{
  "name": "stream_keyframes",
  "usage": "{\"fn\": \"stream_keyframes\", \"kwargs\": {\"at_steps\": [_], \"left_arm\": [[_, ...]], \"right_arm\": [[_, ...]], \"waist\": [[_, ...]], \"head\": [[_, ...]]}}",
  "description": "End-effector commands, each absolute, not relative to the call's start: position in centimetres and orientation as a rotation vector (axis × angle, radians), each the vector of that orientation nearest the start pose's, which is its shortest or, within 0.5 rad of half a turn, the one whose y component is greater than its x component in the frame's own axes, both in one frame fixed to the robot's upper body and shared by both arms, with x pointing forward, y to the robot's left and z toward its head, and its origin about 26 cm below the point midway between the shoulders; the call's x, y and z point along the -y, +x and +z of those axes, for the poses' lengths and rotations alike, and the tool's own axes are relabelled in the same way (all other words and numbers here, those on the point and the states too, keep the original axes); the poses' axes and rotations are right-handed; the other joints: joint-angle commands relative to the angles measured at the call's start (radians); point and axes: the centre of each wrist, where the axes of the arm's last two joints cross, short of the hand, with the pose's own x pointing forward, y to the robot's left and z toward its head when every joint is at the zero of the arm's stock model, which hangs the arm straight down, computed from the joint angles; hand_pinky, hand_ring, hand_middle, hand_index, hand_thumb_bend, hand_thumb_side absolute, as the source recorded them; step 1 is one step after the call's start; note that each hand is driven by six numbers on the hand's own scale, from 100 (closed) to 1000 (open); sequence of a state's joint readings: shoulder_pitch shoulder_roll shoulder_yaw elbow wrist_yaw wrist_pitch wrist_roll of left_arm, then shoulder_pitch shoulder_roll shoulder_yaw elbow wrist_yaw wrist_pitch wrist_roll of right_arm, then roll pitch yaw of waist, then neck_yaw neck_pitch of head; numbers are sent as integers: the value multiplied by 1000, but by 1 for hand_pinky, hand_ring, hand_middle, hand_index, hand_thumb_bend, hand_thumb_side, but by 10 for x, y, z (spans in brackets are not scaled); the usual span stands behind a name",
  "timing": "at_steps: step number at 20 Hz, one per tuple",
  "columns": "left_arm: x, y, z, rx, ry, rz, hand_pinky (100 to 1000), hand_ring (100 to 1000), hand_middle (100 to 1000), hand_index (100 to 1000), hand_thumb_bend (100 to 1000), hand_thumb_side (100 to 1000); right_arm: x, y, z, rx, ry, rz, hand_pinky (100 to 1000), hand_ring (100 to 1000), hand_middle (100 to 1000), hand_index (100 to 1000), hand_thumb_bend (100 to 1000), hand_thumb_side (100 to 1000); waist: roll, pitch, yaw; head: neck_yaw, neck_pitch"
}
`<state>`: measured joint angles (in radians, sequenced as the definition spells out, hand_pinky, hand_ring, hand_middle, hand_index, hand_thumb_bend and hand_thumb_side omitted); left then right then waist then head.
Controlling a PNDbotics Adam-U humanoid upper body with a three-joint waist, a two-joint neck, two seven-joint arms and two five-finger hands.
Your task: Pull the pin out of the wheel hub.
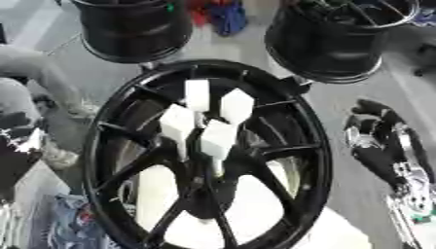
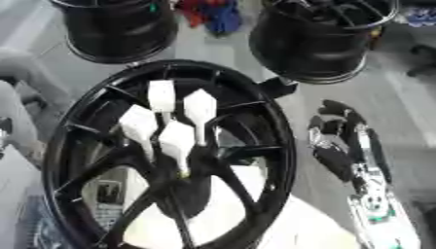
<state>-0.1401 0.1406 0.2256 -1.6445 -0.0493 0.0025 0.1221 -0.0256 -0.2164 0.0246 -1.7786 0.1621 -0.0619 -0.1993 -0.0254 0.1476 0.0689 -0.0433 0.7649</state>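
The pins (image 1: 207,124) stand in the wheel hub (image 1: 204,160) while the right hand (image 2: 340,146), beside it, hangs relaxed and empty; a careless reach could jam neighbouring pins.

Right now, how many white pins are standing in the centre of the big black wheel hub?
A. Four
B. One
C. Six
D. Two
A. Four white pins stand clustered at the middle of the wheel hub, above where its spokes meet; the right hand sits off to the hub's right, touching none of them.
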Motion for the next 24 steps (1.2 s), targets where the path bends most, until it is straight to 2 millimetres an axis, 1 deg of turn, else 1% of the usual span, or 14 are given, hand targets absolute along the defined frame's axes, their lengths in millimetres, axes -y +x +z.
{"fn": "stream_keyframes", "kwargs": {"at_steps": [1, 5, 6, 9, 11, 14, 17, 19, 20, 21, 22, 24], "left_arm": [[-326, 307, 73, 1822, 407, 89, 562, 625, 619, 700, 415, 228], [-329, 307, 79, 1838, 419, 66, 562, 625, 619, 700, 419, 232], [-333, 307, 84, 1851, 434, 48, 562, 626, 620, 702, 426, 242], [-348, 306, 105, 1893, 488, -38, 564, 628, 622, 706, 440, 265], [-360, 306, 129, 1937, 545, -157, 570, 632, 627, 714, 456, 295], [-372, 305, 175, 1997, 624, -417, 593, 655, 651, 735, 473, 349], [-371, 305, 222, 2017, 682, -746, 637, 687, 692, 765, 464, 385], [-364, 307, 249, 2000, 703, -972, 658, 696, 705, 778, 453, 393], [-360, 308, 257, 1986, 705, -1056, 685, 705, 721, 794, 434, 398], [-352, 308, 268, 1959, 699, -1196, 695, 709, 728, 799, 427, 393], [-343, 309, 276, 1919, 684, -1334, 717, 715, 739, 810, 409, 378], [-327, 312, 284, 1829, 633, -1559, 740, 727, 753, 820, 377, 346]], "right_arm": [[279, 281, 67, 1904, -420, 170, 673, 602, 699, 809, 100, 255], [279, 281, 67, 1903, -421, 170, 673, 601, 698, 809, 100, 254], [279, 281, 67, 1902, -422, 170, 673, 601, 698, 809, 100, 255], [280, 281, 67, 1901, -427, 171, 673, 601, 698, 809, 100, 254], [282, 281, 67, 1900, -433, 173, 673, 601, 698, 809, 100, 254], [283, 280, 67, 1896, -440, 179, 673, 600, 698, 809, 100, 254], [284, 280, 65, 1889, -442, 188, 673, 600, 698, 809, 100, 254], [285, 279, 64, 1885, -443, 193, 674, 600, 698, 809, 100, 254], [285, 279, 64, 1884, -443, 195, 674, 600, 698, 809, 100, 254], [285, 279, 63, 1882, -442, 201, 674, 600, 698, 809, 100, 254], [286, 279, 63, 1881, -441, 207, 674, 600, 698, 809, 100, 254], [286, 279, 63, 1878, -442, 216, 674, 600, 698, 809, 100, 253]], "waist": [[3, -13, 1], [3, -14, 0], [4, -14, 0], [7, -15, -2], [12, -18, -3], [22, -22, -8], [32, -28, -16], [37, -32, -22], [39, -34, -24], [41, -36, -27], [44, -38, -30], [50, -41, -36]], "head": [[-3, 5], [-4, 5], [-7, 5], [-12, 5], [-13, 5], [-14, 5], [-14, 5], [-13, 5], [-13, 5], [-12, 5], [-10, 5], [-7, 5]]}}
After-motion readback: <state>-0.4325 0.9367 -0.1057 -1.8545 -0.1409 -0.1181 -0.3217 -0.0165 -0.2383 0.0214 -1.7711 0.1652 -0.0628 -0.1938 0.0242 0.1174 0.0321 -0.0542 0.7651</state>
